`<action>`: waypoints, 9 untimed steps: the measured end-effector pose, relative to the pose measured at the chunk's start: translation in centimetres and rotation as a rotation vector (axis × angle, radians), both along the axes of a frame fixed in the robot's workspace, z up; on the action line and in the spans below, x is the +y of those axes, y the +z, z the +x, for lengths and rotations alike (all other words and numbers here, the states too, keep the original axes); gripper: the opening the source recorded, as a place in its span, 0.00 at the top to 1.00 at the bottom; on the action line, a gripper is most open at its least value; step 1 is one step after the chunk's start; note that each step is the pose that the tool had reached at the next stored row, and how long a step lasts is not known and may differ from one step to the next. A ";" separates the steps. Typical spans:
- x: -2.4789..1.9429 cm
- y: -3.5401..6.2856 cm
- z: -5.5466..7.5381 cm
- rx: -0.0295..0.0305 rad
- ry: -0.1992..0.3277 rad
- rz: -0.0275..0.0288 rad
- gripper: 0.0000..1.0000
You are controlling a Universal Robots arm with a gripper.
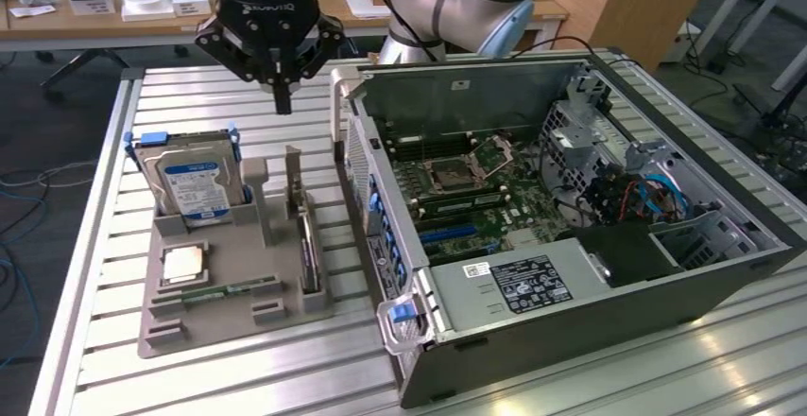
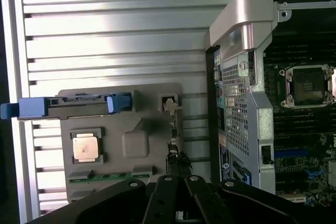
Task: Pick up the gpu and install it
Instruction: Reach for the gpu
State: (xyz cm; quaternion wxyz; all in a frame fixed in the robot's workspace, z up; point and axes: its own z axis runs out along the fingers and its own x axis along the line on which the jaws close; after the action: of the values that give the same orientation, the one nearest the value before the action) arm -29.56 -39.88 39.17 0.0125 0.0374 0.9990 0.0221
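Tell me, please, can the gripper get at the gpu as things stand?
Probably yes: the gpu stands on edge in the grey holder with its top edge bare, and the shut gripper hangs above with nothing between.

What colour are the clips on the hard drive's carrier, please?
Blue; the clips show best in the wrist view.

gpu (image 1: 306, 236) upright in holder (image 1: 202, 336), between hard drive (image 1: 189, 180) and computer case (image 1: 606, 331)

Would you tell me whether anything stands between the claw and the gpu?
Nothing visible does. The claw hangs above the table, apart from the gpu, which stands on edge in the gray holder with its top edge uncovered; the hard drive sits to the exterior view's left.
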 end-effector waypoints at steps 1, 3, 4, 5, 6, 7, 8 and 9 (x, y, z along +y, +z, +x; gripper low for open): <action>0.00 0.00 -0.2 0.0000 0.000 0.0000 0.89; 0.00 0.00 -0.4 0.0000 0.000 0.0000 0.89; 0.00 0.00 -0.6 0.0000 0.000 0.0000 0.89; 0.00 -0.01 -0.7 -0.0001 0.000 0.0000 0.89; 0.00 0.00 -0.8 0.0000 0.000 0.0000 0.89; 0.00 0.00 -0.8 0.0000 0.000 0.0000 0.89; 0.00 0.00 -0.8 0.0000 0.000 0.0000 0.89; 0.00 0.00 -0.8 0.0000 0.000 0.0000 0.89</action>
State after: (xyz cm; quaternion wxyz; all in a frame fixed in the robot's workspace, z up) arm -30.36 -39.88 39.16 0.0125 0.0373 0.9990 0.0221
